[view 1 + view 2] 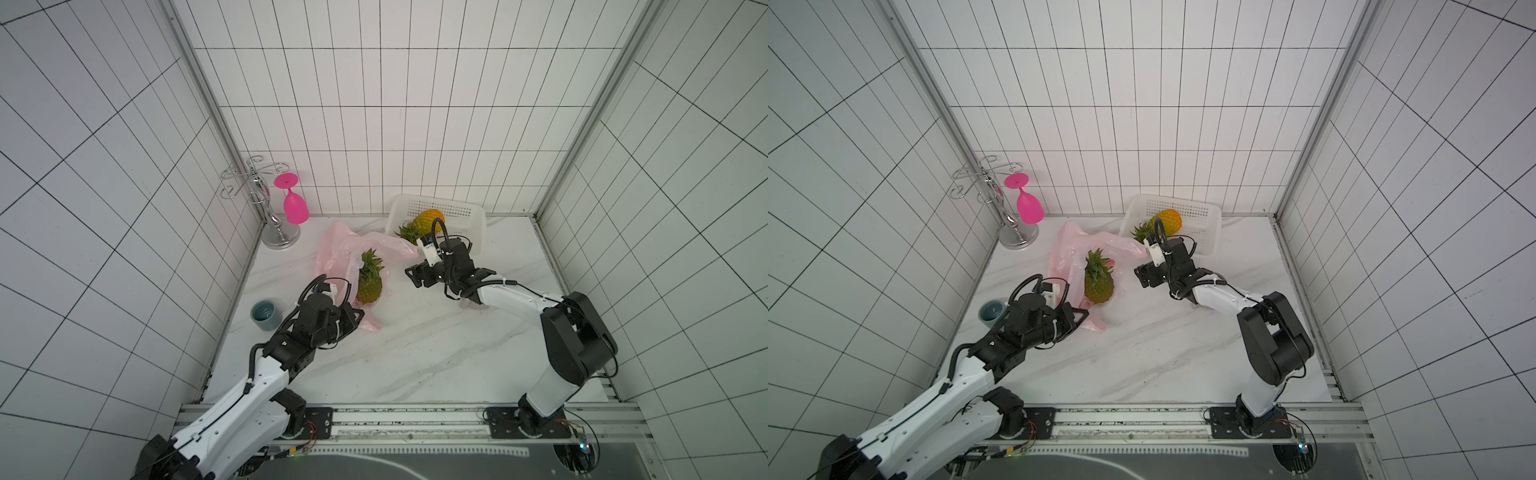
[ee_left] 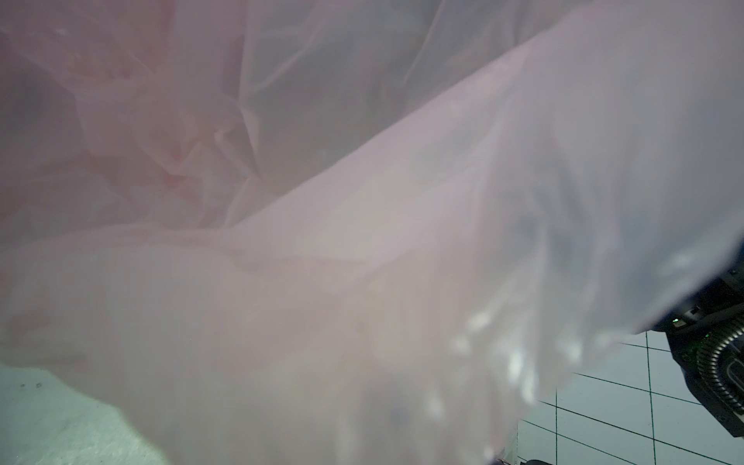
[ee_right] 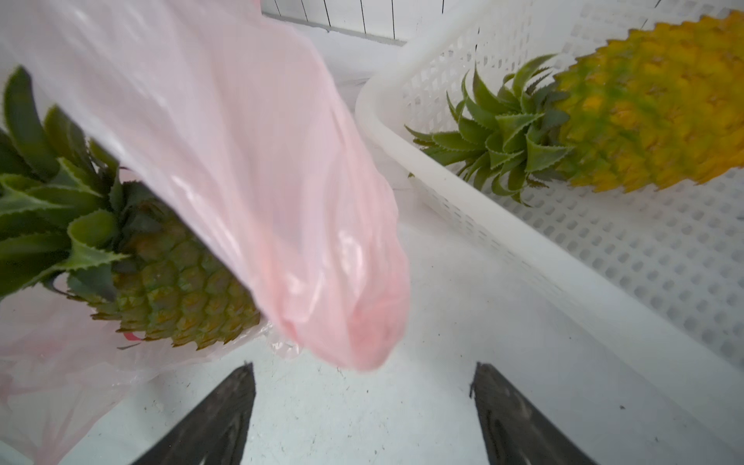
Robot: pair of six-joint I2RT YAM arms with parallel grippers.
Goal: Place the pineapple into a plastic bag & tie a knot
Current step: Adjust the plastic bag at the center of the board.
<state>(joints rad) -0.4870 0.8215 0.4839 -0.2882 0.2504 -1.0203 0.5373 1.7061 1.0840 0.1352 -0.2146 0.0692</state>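
On the counter (image 1: 415, 357), beside the white basket (image 1: 457, 210), the plastic bag (image 1: 332, 253) is spread under the pineapple (image 1: 369, 286). Its film is clamped in the left jaws; the right jaws are parted. Bagging seems unfinished: the hanging handle (image 3: 342, 314) should be gripped next.

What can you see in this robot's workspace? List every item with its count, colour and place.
Bag: one, pale pink, centre.
Pineapple: one, greenish, lying on the bag.
Second pineapple: one, yellow, in the basket.
Basket: one, white, at the back.
Glass: one, bright pink, hanging upside down on the rack.
Rack: one, silver, back left corner.
Cup: one, grey-blue, far left.
Left fingers: black, shut on the bag.
Right fingers: black, open, near the bag's loop.
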